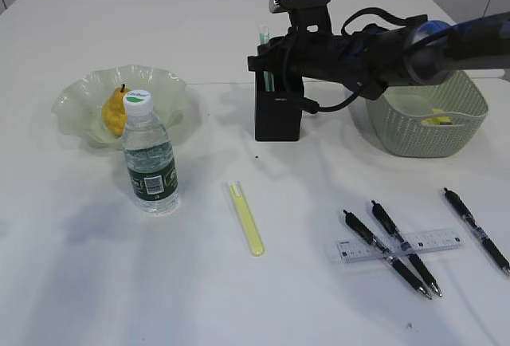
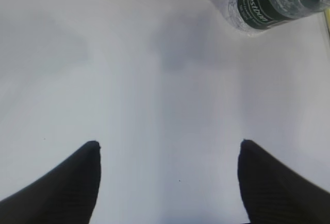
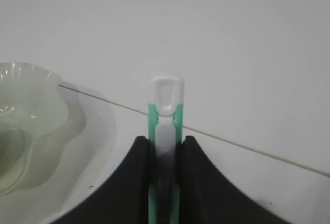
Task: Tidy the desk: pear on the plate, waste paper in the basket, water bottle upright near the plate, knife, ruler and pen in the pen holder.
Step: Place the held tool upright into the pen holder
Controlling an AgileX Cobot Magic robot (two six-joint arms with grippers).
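one green knife (image 3: 165, 131) clamped upright in right jaws, over pen holder (image 1: 277, 115)

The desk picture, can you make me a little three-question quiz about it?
1. True or false: the pear lies on the plate.
2. How many black pens lie on the desk?
3. What does the right claw grip: A) ruler, B) green-and-white knife, C) water bottle?

Key: 1 true; 2 three; 3 B.
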